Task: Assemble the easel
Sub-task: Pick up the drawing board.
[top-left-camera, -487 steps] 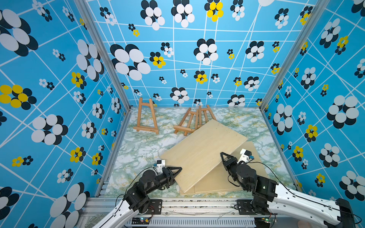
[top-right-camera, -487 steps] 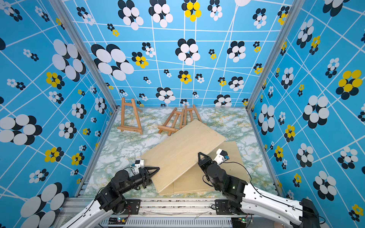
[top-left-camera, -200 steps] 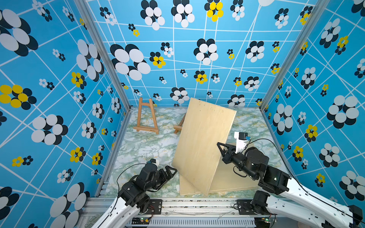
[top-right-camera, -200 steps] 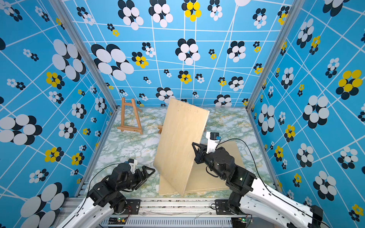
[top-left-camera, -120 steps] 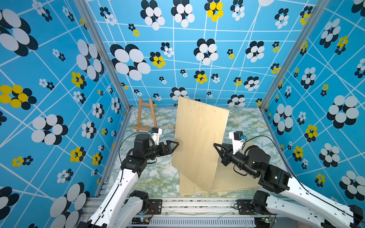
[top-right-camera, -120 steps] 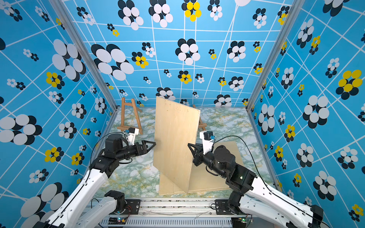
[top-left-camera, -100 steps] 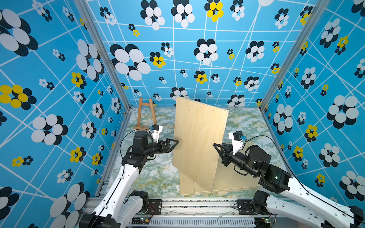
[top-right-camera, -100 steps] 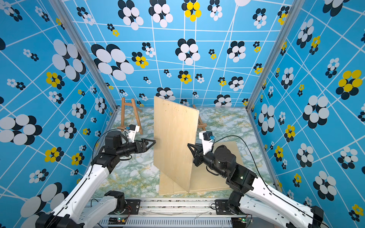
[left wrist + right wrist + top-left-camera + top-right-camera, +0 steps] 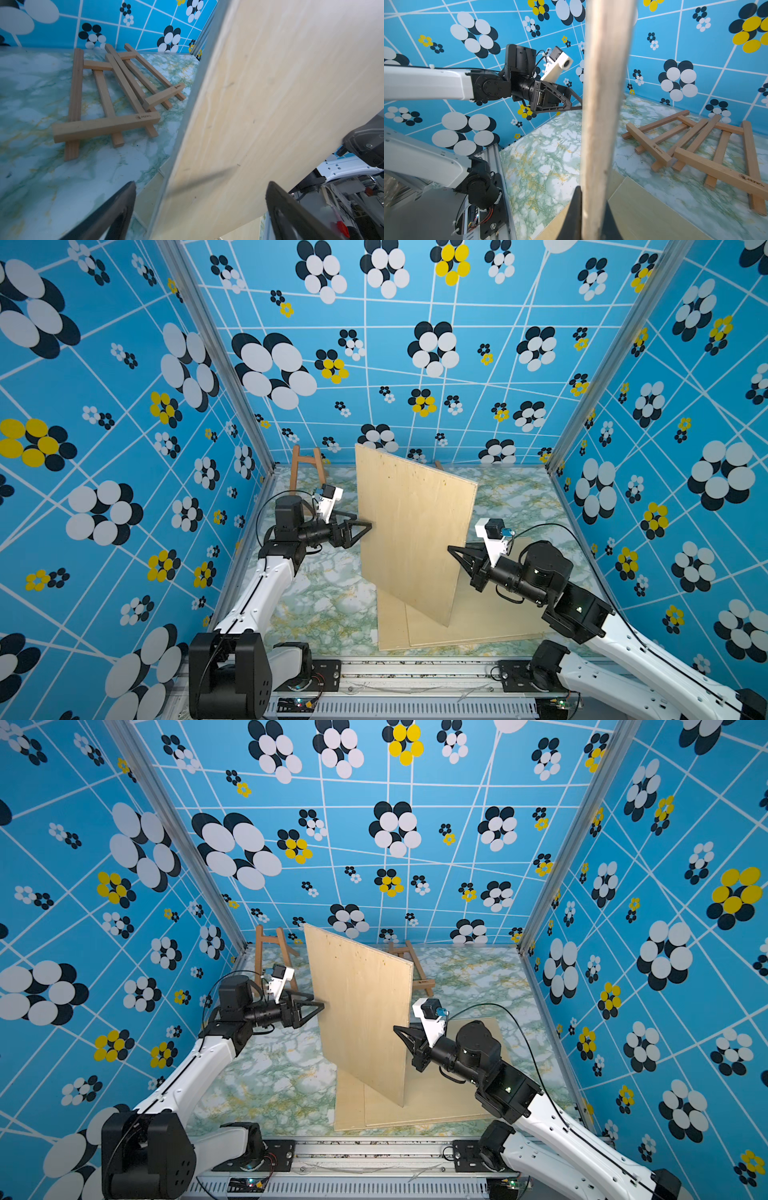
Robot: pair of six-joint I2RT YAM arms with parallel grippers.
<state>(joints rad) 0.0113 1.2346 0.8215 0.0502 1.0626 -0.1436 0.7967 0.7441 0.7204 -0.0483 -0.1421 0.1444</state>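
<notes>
While the right gripper (image 9: 453, 551) was clamped on the right edge of the plywood board (image 9: 415, 531), holding it upright with its long axis near vertical, the left gripper (image 9: 365, 526), jaws wide and empty, straddled the opposite edge. The upright easel (image 9: 305, 464) stood behind.

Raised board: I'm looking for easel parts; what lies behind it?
Two flat easel frames, overlapping on the table, show in both wrist views. In the top left view the board covers nearly all of them; only an end peeks out.
</notes>
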